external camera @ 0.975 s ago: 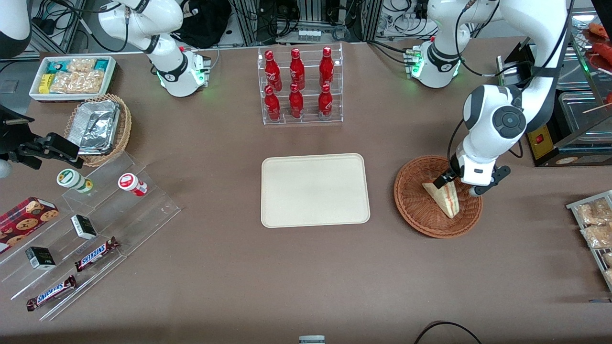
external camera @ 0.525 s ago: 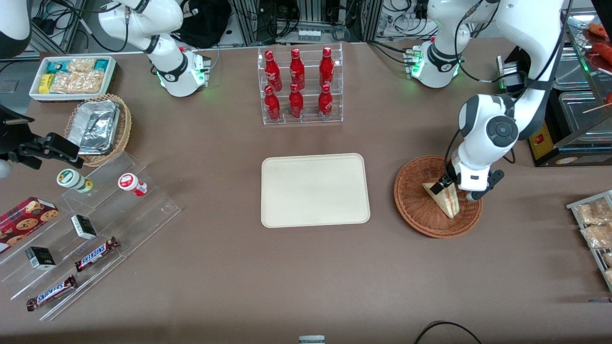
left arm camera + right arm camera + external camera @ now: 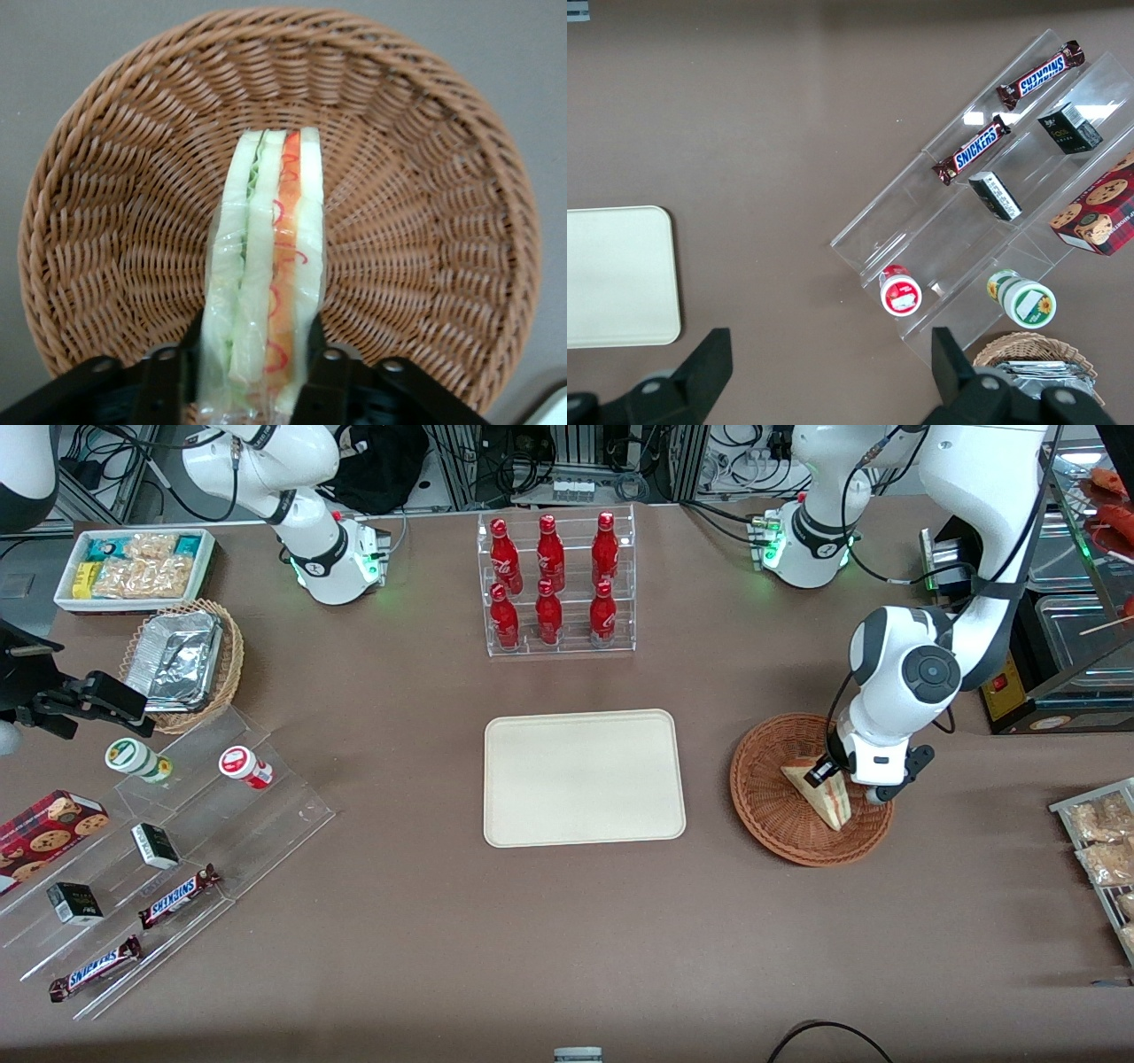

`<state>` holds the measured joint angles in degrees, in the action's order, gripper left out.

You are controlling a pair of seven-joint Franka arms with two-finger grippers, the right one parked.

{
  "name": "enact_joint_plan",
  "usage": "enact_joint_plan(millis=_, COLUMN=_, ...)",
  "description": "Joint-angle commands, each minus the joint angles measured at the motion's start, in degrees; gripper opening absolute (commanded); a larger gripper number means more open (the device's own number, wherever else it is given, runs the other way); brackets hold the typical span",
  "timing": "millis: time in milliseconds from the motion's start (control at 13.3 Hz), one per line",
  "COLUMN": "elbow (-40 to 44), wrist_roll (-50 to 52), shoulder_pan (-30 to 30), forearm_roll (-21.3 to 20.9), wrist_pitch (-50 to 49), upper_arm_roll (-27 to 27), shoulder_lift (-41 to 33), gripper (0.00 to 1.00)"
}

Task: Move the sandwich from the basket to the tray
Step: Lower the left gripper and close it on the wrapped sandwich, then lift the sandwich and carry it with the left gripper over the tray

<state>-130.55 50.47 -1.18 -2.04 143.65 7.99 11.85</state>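
Observation:
The sandwich (image 3: 826, 797), a wrapped pale wedge with red, yellow and green filling, stands on edge in the round reddish-brown basket (image 3: 769, 815) toward the working arm's end of the table. My left gripper (image 3: 837, 779) is down in the basket, shut on the end of the sandwich that lies farther from the front camera. In the left wrist view the black fingers (image 3: 182, 372) press both sides of the sandwich (image 3: 266, 257), with the basket's (image 3: 425, 186) weave around it. The cream tray (image 3: 585, 778) lies bare beside the basket, mid-table.
A clear rack of red bottles (image 3: 556, 584) stands farther back than the tray. Toward the parked arm's end are a stepped acrylic stand with snacks (image 3: 168, 841), a tan basket of foil trays (image 3: 182, 662) and a white bin (image 3: 133, 567). Packets on a rack (image 3: 1103, 841) lie beside the basket.
The left arm came down into the basket and its gripper settled around the sandwich's end. The sandwich still rests in the basket.

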Motion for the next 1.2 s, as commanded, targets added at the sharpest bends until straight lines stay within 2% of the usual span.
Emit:
enact_joint_plan(millis=0, elbow=4.59, wrist_roll=0.95, shoulder_pan=-0.49, forearm_roll=0.37, wrist_pitch=-5.98, upper_arm_roll=-0.08, shoulder_lift=-0.07, gripper=0.12)
enact_joint_plan(millis=300, elbow=14.86, wrist_roll=0.33, shoulder_pan=-3.21, forearm_roll=-0.42, wrist_pitch=-23.73, upper_arm_roll=0.01, shoulder_lift=0.01, gripper=0.12)
enact_joint_plan(millis=450, elbow=17.95, wrist_roll=-1.41, shoulder_pan=-6.1, forearm_roll=-0.6, wrist_pitch=-28.76, upper_arm_roll=0.01, shoulder_lift=0.28, gripper=0.12)
enact_joint_plan(millis=675, elbow=18.49, wrist_roll=-6.87, shoulder_pan=-11.46, forearm_roll=-0.6, wrist_pitch=-29.31, upper_arm_roll=0.01, shoulder_lift=0.89, gripper=0.07)
enact_joint_plan(millis=1125, elbow=27.53, wrist_roll=-6.27, shoulder_pan=-22.19, forearm_roll=0.1, wrist_pitch=-28.69, upper_arm_roll=0.01, shoulder_lift=10.01, gripper=0.06)
